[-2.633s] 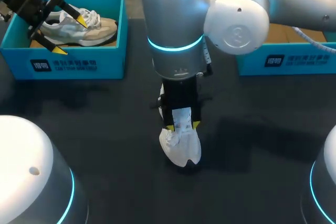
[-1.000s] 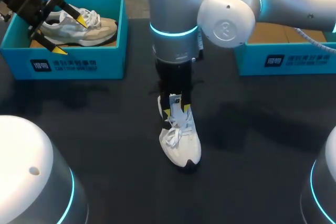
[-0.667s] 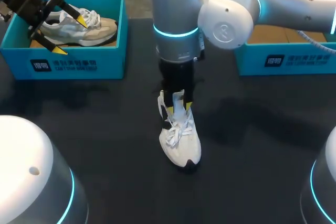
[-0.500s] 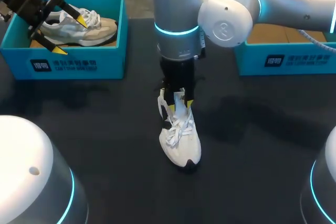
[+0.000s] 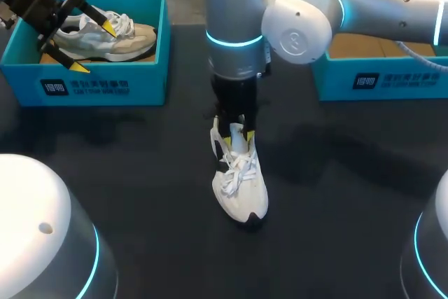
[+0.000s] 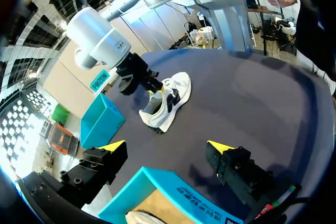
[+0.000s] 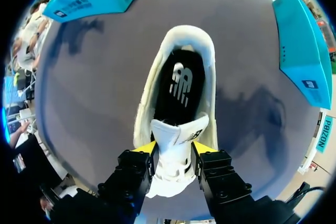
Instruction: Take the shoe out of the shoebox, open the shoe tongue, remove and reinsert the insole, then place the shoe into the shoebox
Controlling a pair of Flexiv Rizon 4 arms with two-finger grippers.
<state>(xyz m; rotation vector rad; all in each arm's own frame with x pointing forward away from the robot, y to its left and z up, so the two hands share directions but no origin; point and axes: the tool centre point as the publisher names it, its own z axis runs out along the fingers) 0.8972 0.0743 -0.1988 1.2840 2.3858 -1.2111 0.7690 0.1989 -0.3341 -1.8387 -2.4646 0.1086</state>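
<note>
Head view: a white shoe [image 5: 241, 190] lies on the dark table [image 5: 140, 173] at centre frame. Its long axis runs up and down the frame, toe toward the bottom edge, heel toward the top, under the right gripper [image 5: 236, 136]. In the right wrist view, that gripper's fingers clamp the tongue [image 7: 176, 140] from both sides, with the dark insole [image 7: 178, 90] exposed ahead. Risk: a harder pull may lift or drag the shoe, since nothing pins it. The left gripper [image 5: 93, 47] hangs, fingers apart, over the upper-left shoebox [image 5: 105, 85].
</note>
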